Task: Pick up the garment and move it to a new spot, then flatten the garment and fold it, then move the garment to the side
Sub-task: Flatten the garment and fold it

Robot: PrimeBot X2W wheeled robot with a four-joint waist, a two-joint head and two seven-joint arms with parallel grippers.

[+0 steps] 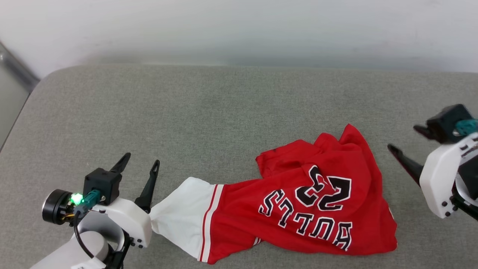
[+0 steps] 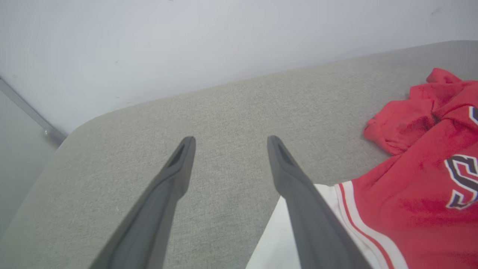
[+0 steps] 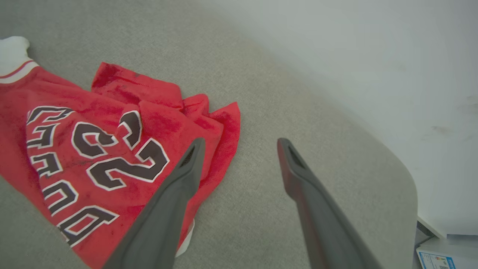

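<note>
The shirt stretches sideways, white sleeve just beside the left tool, red end near the right tool; both tools gape open, empty.

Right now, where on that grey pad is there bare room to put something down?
The grey surface is bare along its far edge and across the left half beyond the left gripper. A narrow strip lies between the garment and the right gripper. The near middle is crowded: the garment sprawls there, sleeve reaching the left gripper.
</note>
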